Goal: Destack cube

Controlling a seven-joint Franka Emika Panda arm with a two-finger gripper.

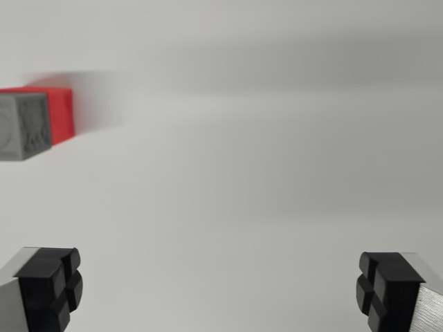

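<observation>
The fingers (52, 287) stand wide apart, holding nothing, above the bare white counter (242, 173). Farther off, at the wrist view's left edge, the grey cube (24, 126) overlaps the red cube (61, 114); it looks rigid, light, best gripped across flat opposite sides.

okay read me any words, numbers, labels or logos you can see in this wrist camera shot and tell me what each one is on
No readable text anywhere.
Grey cube: its faces carry raised relief patterns, too blurred to read as any letter or sign.
Red cube: plain, no marking visible.
Gripper: jaws wide apart, black pads unmarked.
White surface: blank.
</observation>
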